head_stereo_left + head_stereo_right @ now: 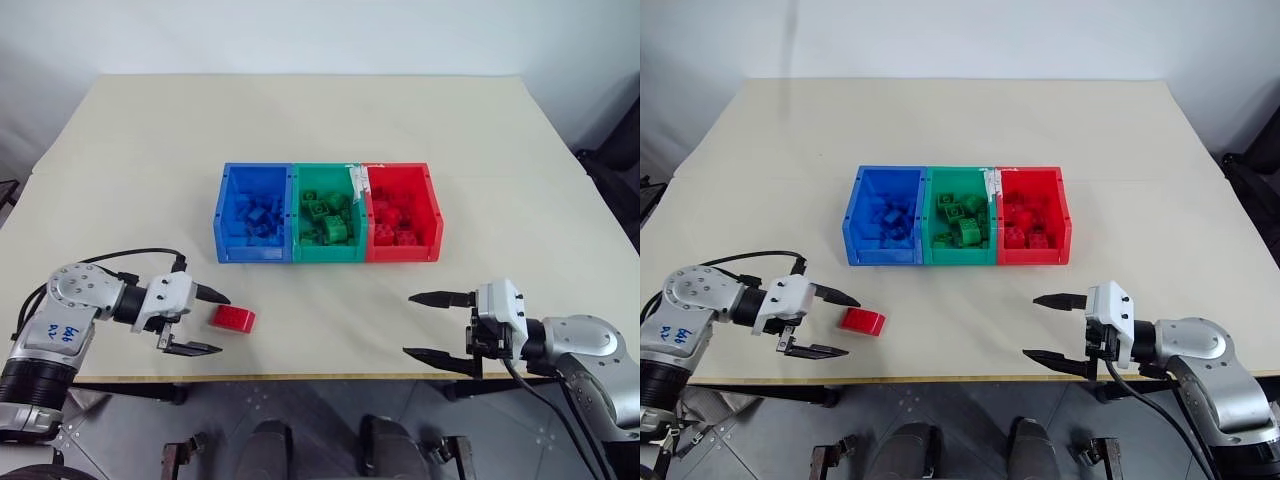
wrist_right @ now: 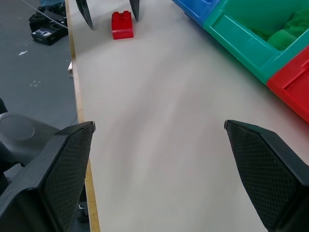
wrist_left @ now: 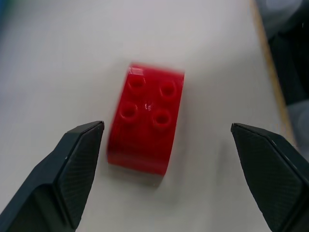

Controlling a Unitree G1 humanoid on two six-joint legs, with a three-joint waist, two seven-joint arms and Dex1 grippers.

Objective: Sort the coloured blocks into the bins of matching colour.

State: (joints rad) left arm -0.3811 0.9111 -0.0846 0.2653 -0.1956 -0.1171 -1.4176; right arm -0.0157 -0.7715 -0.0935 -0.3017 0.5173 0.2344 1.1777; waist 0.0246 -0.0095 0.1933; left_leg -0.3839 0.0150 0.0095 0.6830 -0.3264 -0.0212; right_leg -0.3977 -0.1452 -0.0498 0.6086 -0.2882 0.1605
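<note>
Red block (image 1: pixel 232 319) on tabletop (image 1: pixel 320 140) between my left end effector's (image 1: pixel 203 321) wide fingers, apparently untouched; right end effector (image 1: pixel 432 325) wide, empty; binned blocks indistinct.

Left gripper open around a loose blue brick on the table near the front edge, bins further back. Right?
Not quite: the brick is red, not blue, as the left wrist view shows. The left gripper is open around it on the table, with the bins further back.

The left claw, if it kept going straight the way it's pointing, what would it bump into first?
Most likely the red block. The left claw is open, and the block lies on the table just ahead, between its two fingers, nearer one than the other. Nothing else shows in the way.
</note>
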